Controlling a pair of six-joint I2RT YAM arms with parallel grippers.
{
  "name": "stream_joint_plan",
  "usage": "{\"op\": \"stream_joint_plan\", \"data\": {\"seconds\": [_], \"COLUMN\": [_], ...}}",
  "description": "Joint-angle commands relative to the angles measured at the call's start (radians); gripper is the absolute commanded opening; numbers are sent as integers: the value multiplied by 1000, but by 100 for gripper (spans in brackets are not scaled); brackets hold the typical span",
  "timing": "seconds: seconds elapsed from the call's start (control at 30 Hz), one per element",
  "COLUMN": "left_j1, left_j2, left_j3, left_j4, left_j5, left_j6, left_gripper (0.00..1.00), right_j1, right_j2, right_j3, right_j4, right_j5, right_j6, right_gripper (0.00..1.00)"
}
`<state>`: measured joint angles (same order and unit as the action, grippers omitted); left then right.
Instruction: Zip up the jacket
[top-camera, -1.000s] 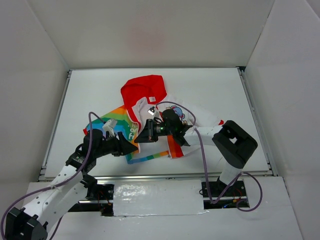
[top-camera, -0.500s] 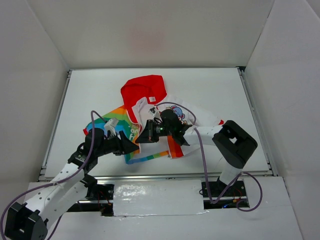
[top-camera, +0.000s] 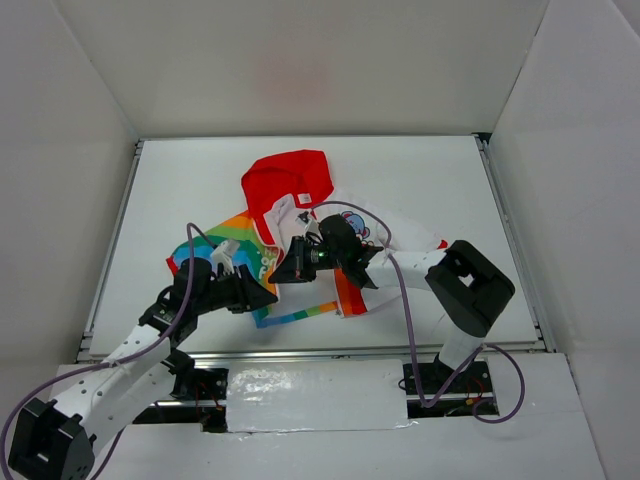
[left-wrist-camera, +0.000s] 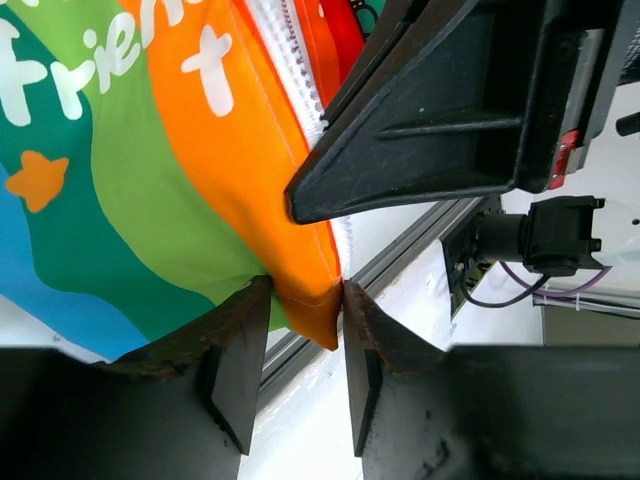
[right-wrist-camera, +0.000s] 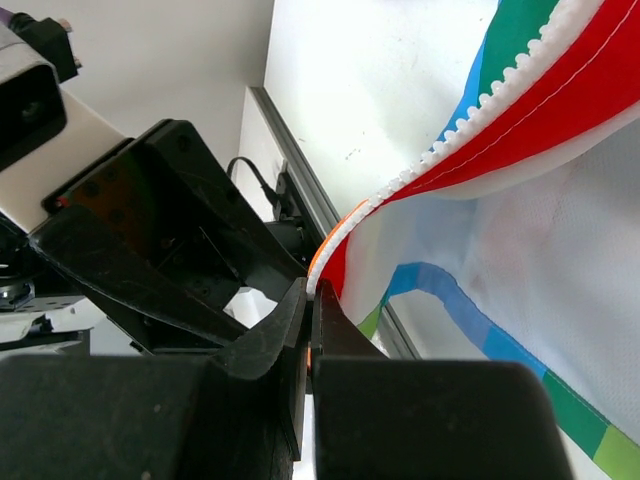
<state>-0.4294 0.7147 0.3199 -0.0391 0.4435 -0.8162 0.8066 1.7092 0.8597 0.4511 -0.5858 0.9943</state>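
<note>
- The jacket lay near the middle of the white table, well inside its edges.
- Red hood pointed to the far side, rainbow half on the left, cartoon-print half on the right.
- Both arms met over the jacket's near front edge, with the grippers just beside each other.
- Left gripper: jaws partly apart, with the orange hem corner sitting in the gap.
- The cloth touched both fingers, but I couldn't tell if it was really clamped.
- Right gripper: jaws pressed together, pinching the jacket's front edge right where the white zip teeth ran in.
- The red and rainbow cloth hung off that pinch, lifted clear of the table.
- In the left wrist view, the right gripper's black body filled the upper right, touching or almost touching the orange panel.
- A row of zip teeth was bare along the orange panel's edge, with no other row meshed to it there.
</note>
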Motion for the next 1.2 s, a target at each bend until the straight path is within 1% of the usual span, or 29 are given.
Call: {"op": "stream_joint_plan", "data": {"seconds": [0.0,0.2,0.43,0.57,0.67,0.73,0.93,1.07,1.17], "left_j1": [-5,-6,-6,-6,-8,-8,-8,-8,-8], "left_j2": [-4,3,8,15,23,26,12,9,6], "left_j3": [18,16,10,10,13,15,21,24,27], "left_j4": [62,76,79,79,81,70,42,15,12], "left_j5": [9,9,-2,-2,-2,-5,-32,-43,-43], "left_j6": [8,6,3,2,5,9,25,26,28], "left_gripper": [46,45,39,38,46,48,49,49,51], "right_j1": [6,11,16,16,16,16,16,17,16], "right_j2": [20,33,41,41,36,33,23,27,30], "right_j3": [39,41,50,52,61,67,94,99,101], "right_j4": [12,14,0,-3,-22,-37,-110,-124,-137], "right_j5": [3,-3,-8,-9,-11,-11,-3,-3,3], "right_j6": [-8,-8,-19,-20,-39,-51,-101,-120,-137], "right_gripper": [0,0,0,0,0,0,0,0,0]}}
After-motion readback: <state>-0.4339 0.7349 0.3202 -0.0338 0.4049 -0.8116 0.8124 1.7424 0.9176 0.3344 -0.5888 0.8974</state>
